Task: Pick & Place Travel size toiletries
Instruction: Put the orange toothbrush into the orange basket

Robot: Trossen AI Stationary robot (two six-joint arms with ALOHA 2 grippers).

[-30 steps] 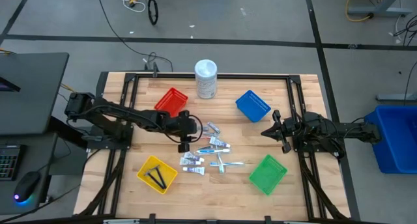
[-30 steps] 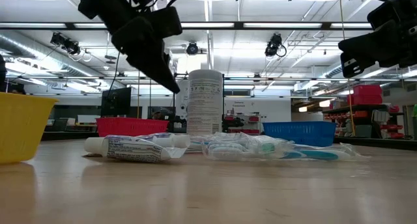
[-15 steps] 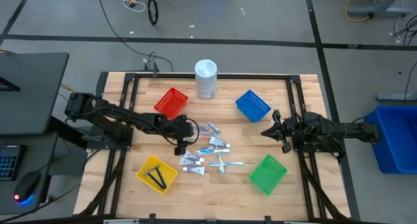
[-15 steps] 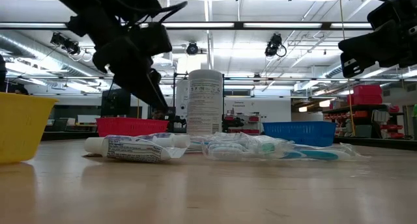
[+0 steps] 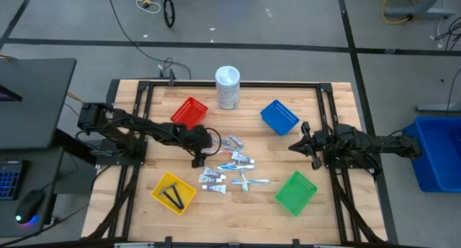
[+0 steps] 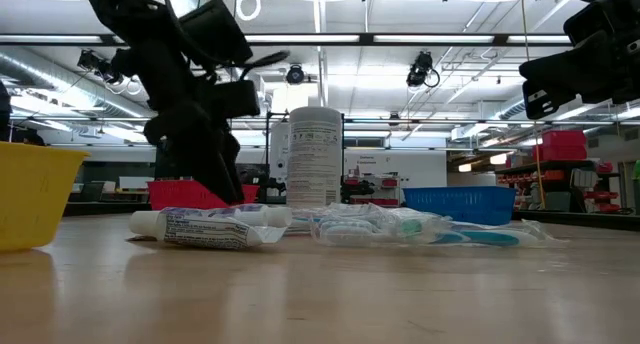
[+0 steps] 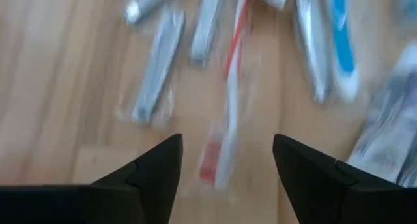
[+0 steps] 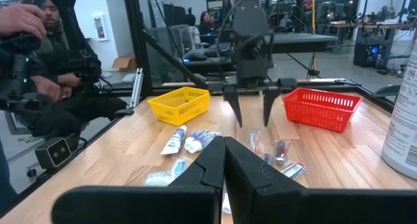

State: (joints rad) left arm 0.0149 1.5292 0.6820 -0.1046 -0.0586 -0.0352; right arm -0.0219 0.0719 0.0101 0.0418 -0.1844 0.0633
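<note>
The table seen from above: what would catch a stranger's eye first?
A scatter of small toiletries lies mid-table, ringed by four bright baskets: red, blue, yellow and green. The left gripper hangs open at the pile's edge, above a red-striped wrapped stick. A tall white container stands at the far edge.
</note>
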